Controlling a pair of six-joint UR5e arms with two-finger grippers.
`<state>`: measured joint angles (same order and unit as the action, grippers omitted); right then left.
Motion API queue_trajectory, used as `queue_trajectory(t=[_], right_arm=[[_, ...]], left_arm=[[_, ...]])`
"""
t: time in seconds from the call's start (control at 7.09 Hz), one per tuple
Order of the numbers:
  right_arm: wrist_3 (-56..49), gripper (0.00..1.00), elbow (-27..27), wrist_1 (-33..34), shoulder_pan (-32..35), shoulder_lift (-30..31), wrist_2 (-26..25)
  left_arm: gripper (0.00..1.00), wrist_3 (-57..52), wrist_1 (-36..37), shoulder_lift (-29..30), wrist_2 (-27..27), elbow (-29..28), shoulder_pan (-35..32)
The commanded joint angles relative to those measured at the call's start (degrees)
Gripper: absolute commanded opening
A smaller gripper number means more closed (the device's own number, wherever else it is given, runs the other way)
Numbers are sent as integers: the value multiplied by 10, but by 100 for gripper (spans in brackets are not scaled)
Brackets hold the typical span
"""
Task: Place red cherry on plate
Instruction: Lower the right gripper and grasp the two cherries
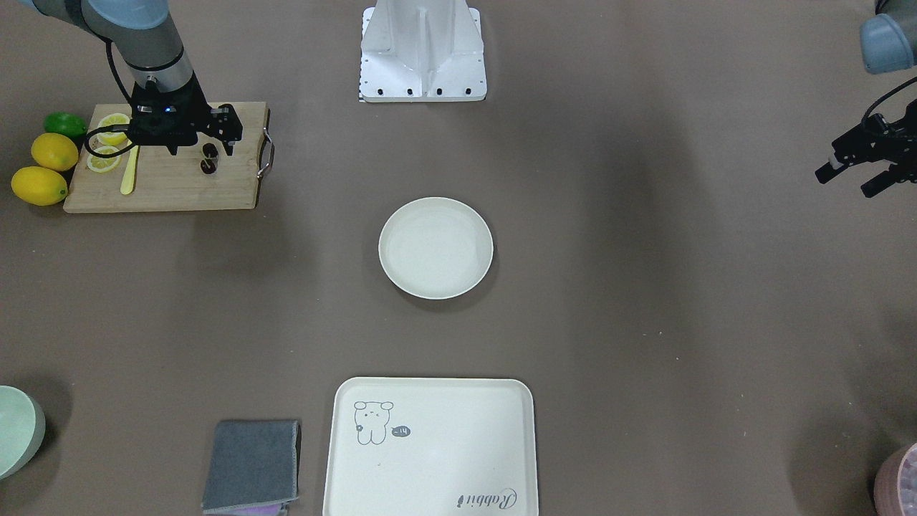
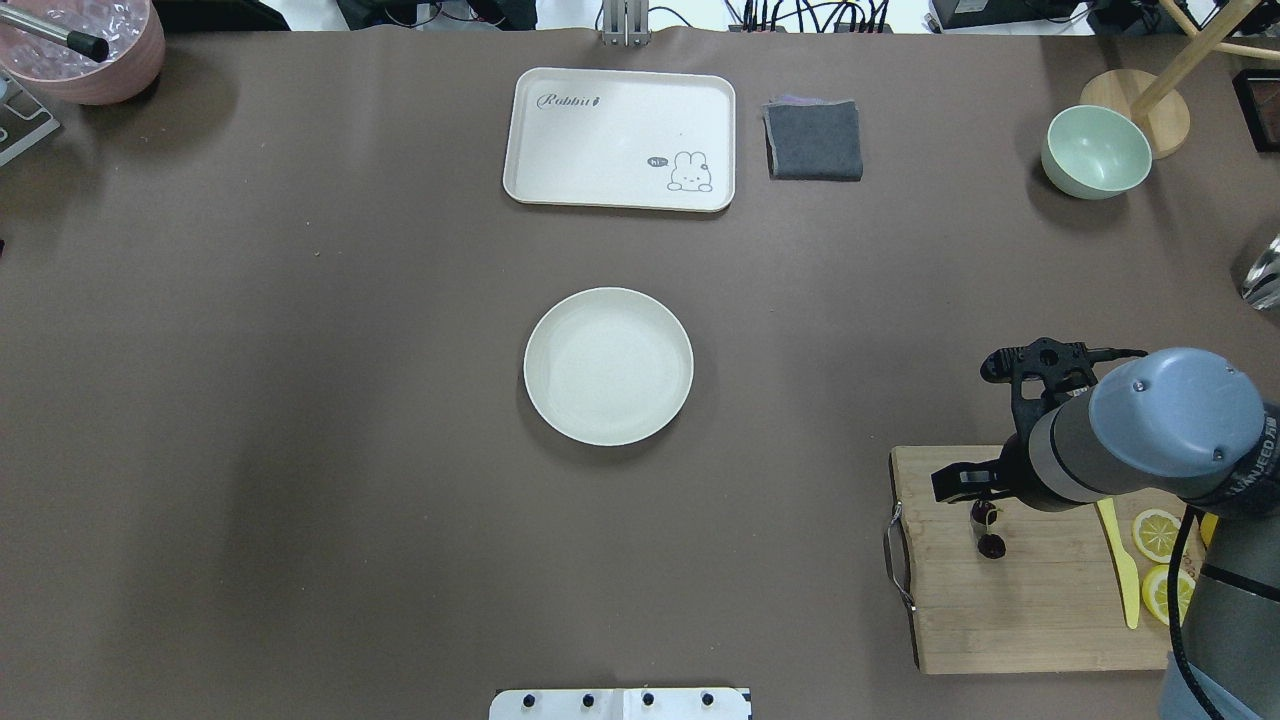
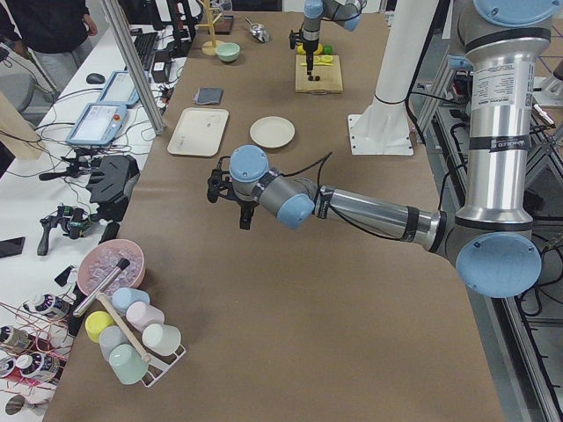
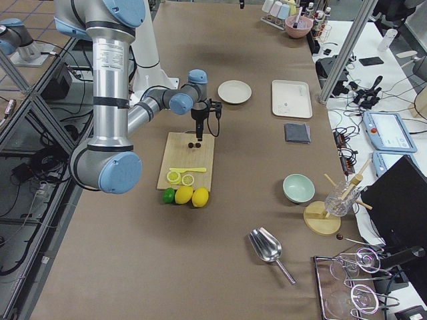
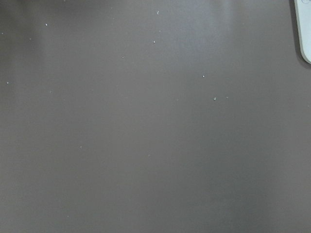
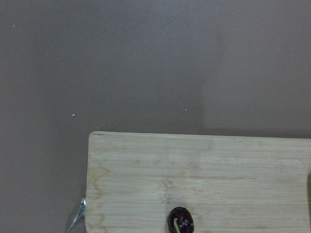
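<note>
On my feeds the right gripper (image 1: 229, 140) hangs almost straight down over the board (image 1: 165, 186), at the end nearest the metal handle (image 1: 266, 150). Its tips sit just above the cherry (image 1: 209, 159), and its jaws are parted wide and do not touch the fruit. The cherry lies on the board, its two dark fruits side by side; the right wrist camera catches only one of them at its bottom edge, with the board's corner and bare table beyond. The plate (image 1: 435, 247) sits mid-table with nothing on it, well apart from the board. The left gripper (image 1: 845, 183) hovers above bare table out on the robot's left, jaws spread and holding nothing; its wrist camera shows brown table and one corner of the tray (image 5: 305, 29). On the far end of the board I see lemon slices (image 1: 107, 147) and a yellow knife (image 1: 129, 172), and beside that end two lemons (image 1: 43, 172) and a lime (image 1: 64, 123) on the table. The tray lies on the operators' side of the plate, with a grey cloth (image 1: 252, 466) next to it and a green bowl (image 1: 18, 430) further along.
</note>
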<state>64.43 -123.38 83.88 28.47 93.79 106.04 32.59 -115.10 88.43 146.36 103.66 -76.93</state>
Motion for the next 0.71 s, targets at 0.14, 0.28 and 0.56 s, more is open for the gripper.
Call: queue_trajectory(t=[0.14,0.28,0.56], right_arm=[[14,92,50,-116,-10,31,-15],[22,90,46,-115,-10,29,-14],[44,80,44,-115,-13,28,-15]], left_arm=[[98,2,1,10,0,-1,0],[98,4,1,11,0,-1,0],[98,4,1,10,1,-1,0]])
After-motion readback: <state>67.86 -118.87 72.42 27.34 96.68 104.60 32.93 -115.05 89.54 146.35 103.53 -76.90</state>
